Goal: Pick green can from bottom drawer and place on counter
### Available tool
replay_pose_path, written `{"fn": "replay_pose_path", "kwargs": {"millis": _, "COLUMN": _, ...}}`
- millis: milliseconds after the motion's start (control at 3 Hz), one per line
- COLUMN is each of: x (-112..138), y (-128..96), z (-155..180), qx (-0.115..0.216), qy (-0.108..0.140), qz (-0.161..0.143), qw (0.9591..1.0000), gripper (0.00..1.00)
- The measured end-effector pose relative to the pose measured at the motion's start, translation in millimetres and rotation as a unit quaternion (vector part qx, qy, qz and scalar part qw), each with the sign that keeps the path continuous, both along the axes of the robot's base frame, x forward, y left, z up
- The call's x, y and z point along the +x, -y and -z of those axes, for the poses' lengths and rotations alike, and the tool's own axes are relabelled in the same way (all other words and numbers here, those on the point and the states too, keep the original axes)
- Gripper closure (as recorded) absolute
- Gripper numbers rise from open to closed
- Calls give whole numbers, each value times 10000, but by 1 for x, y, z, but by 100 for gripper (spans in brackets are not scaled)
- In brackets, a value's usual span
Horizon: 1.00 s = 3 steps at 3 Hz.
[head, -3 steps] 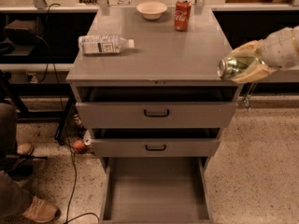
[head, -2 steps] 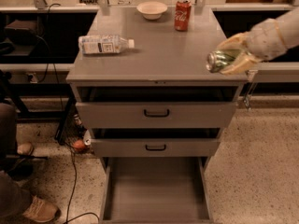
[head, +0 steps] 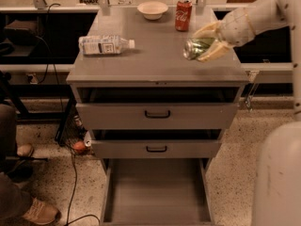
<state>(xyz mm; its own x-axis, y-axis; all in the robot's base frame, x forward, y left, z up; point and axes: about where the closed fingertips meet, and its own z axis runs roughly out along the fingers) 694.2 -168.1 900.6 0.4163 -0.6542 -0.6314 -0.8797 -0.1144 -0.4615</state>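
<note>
My gripper point(head: 203, 42) reaches in from the right and is shut on the green can point(head: 196, 48), which it holds on its side, silver end facing left, just above the right part of the counter point(head: 155, 55). One finger lies on the far side of the can, the other on its near side. The bottom drawer point(head: 155, 192) is pulled out at the base of the cabinet, and its flat floor is bare.
On the counter a red Coca-Cola can point(head: 183, 14) stands at the back right, a white bowl point(head: 152, 9) at the back middle, and a plastic bottle point(head: 104, 44) lies at the left. The two upper drawers point(head: 157, 113) are slightly open. A person's foot point(head: 40, 212) is at the lower left.
My gripper has carried the green can leftward, from beyond the counter's right edge to over its right part.
</note>
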Motion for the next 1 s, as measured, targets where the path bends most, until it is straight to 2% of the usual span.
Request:
{"fn": "replay_pose_path", "kwargs": {"millis": 333, "x": 17, "y": -27, "z": -4, "qx": 327, "qy": 113, "qz": -171, "qw": 9993, "gripper": 100}}
{"fn": "replay_pose_path", "kwargs": {"millis": 667, "x": 31, "y": -49, "z": -2, "qx": 537, "qy": 77, "qz": -239, "qw": 9982, "gripper": 83}}
{"fn": "replay_pose_path", "kwargs": {"millis": 1000, "x": 39, "y": -67, "z": 2, "qx": 644, "qy": 11, "qz": -312, "qw": 9974, "gripper": 59}}
